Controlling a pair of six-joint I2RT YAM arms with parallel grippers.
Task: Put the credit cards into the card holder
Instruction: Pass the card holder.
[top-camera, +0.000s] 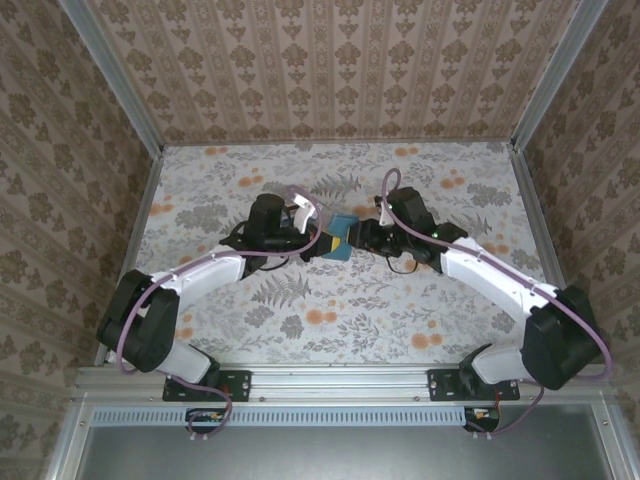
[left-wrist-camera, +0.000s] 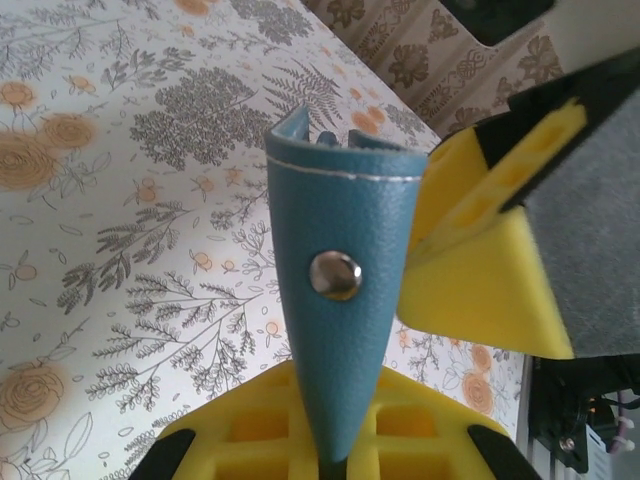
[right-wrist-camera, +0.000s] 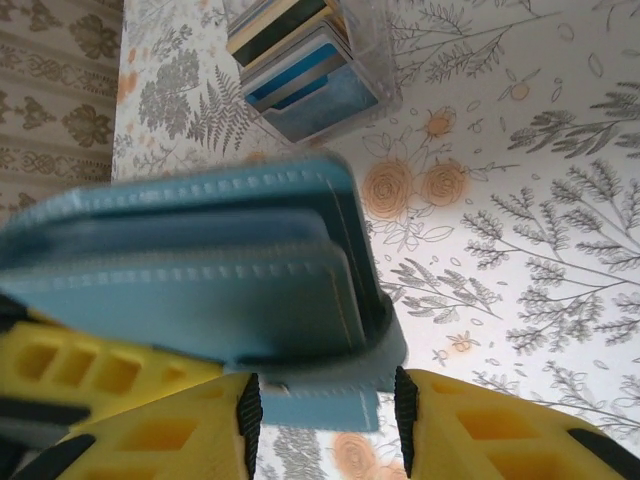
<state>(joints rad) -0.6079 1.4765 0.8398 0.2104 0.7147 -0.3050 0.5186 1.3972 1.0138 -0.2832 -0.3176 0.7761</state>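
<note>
The teal-blue card holder (top-camera: 338, 238) hangs above the table's middle between both grippers. In the left wrist view its flap (left-wrist-camera: 345, 210), with a metal snap stud, stands up out of my left gripper (left-wrist-camera: 340, 445), whose yellow fingers are shut on its lower end. In the right wrist view the card holder (right-wrist-camera: 200, 290) lies blurred across the frame. Its folded edge sits between the fingers of my right gripper (right-wrist-camera: 325, 400), which stand apart and open. The credit cards (right-wrist-camera: 295, 65) stand packed in a clear slotted stand (right-wrist-camera: 375, 75) on the table beyond it.
The clear stand (top-camera: 303, 205) sits just behind the left gripper (top-camera: 315, 242). One yellow finger of the right gripper (left-wrist-camera: 480, 290) is close beside the flap. Patterned walls (top-camera: 60, 150) enclose the floral table (top-camera: 330, 320) on three sides.
</note>
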